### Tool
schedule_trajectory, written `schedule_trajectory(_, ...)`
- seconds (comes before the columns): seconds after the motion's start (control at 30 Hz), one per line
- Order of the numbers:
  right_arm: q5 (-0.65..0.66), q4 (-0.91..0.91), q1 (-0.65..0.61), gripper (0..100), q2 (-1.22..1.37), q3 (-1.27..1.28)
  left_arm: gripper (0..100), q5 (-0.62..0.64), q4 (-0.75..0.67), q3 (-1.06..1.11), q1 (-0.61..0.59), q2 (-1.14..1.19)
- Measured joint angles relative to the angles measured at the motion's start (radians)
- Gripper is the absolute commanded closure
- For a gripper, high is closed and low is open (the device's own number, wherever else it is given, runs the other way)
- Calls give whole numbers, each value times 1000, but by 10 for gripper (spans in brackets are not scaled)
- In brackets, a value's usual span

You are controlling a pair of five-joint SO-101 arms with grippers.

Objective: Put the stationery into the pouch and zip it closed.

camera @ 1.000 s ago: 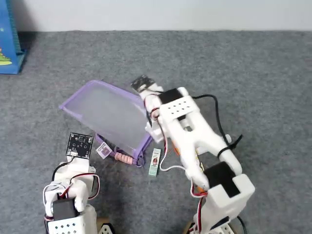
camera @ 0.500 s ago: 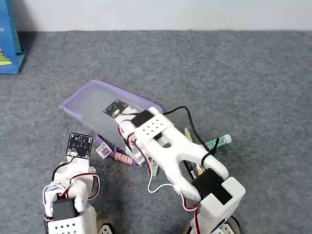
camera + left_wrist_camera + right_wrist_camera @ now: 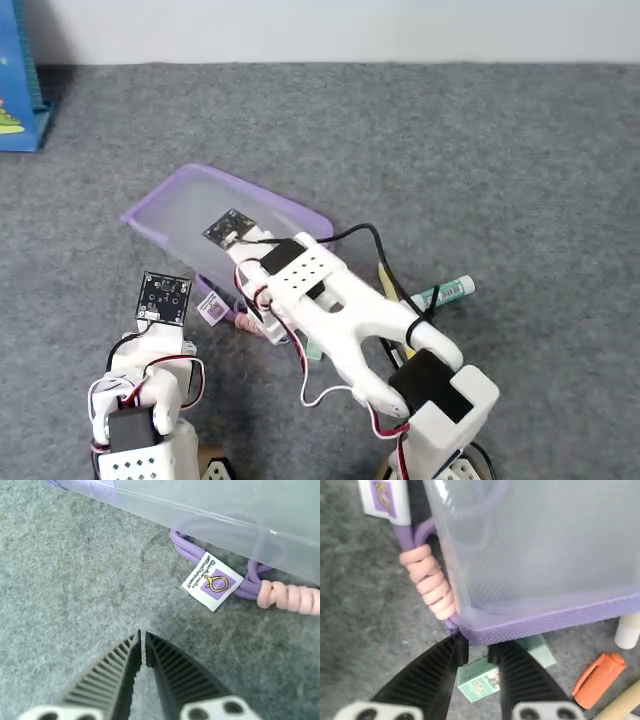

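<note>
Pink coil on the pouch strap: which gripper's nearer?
Right. Right gripper sits just beside the pink coil at the pouch corner; left gripper is over carpet, short of the tag.

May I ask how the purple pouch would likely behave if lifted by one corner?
The pouch looks thin, translucent and flat, so it would probably sag and feel light. On the grey carpet it may drag rather than slide.

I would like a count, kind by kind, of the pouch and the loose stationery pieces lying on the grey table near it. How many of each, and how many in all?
pouch: 1
small green box: 1
orange marker: 1
white-and-green tube: 1
wooden stick, perhaps a pencil: 1
black pen: 1
Total: 6
</note>
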Motion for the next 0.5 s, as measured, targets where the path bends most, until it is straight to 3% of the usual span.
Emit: schedule_trajectory(0.5, -18, -26, 8, 987, 120, -34, 986, 0, 0, 0, 0, 0)
